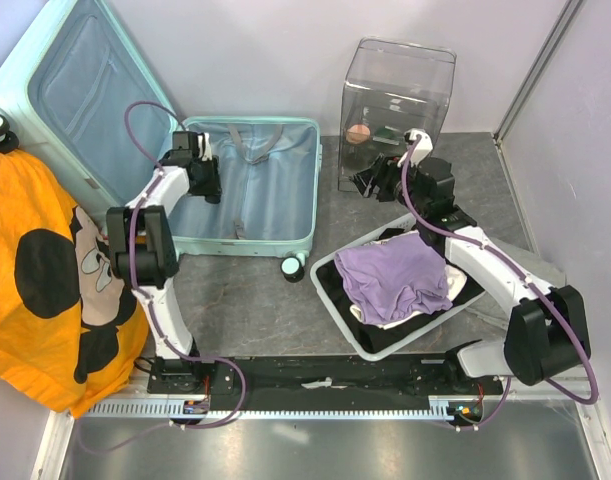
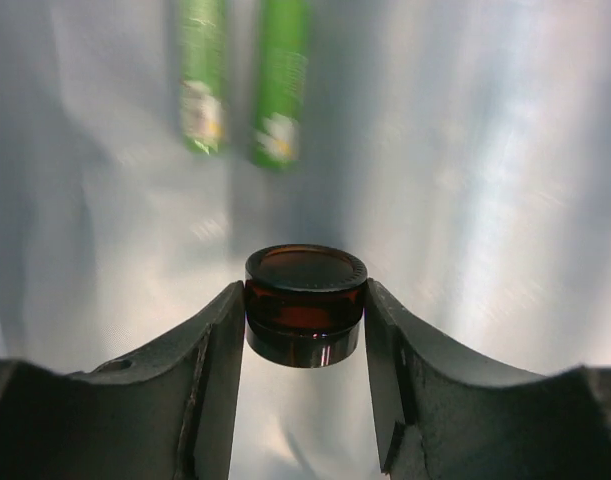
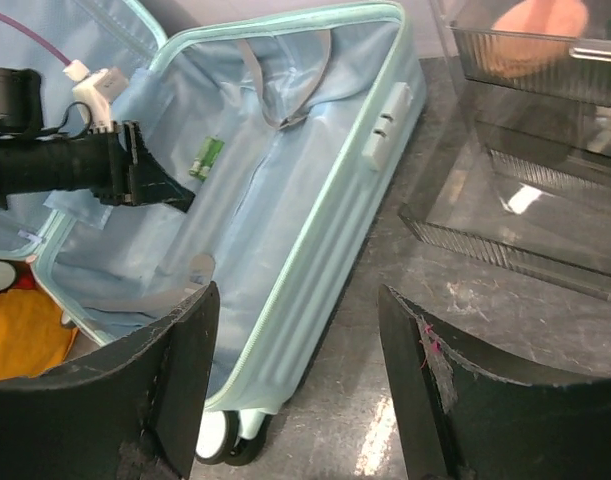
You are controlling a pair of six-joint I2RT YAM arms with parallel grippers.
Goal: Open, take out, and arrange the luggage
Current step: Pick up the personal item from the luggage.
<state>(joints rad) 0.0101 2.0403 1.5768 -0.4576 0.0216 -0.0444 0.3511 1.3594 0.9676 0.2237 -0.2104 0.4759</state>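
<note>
The suitcase (image 1: 285,245) lies open on the bench (image 1: 245,300), its lid (image 1: 75,90) propped back against the wall behind the left gripper (image 2: 305,300), so the opening step looks done. That gripper is down inside the lined lower half, grasping a small brown jar (image 2: 305,270). Its fingers (image 2: 220,350) press against the jar on both sides, though I cannot tell whether the jar has left the lining. Just ahead of it lie two green tubes (image 2: 278,90), which seem to be the only other loose things inside. The right gripper (image 3: 295,380) hangs released and holds nothing. It sits between the suitcase, which is off to its left, and a clear box (image 1: 395,90) close on its right with a few small things in it. Behind it, nearer the arm bases, a white basket (image 1: 337,310) holds a purple garment (image 1: 390,270). An orange printed cloth (image 1: 35,300) lies heaped out beyond the left arm. I judge the unpacking mostly finished, with the jar and tubes left to take out and place. The bench is dark grey, mottled and slightly glossy, and plain pale walls close it in at the back and sides.
</note>
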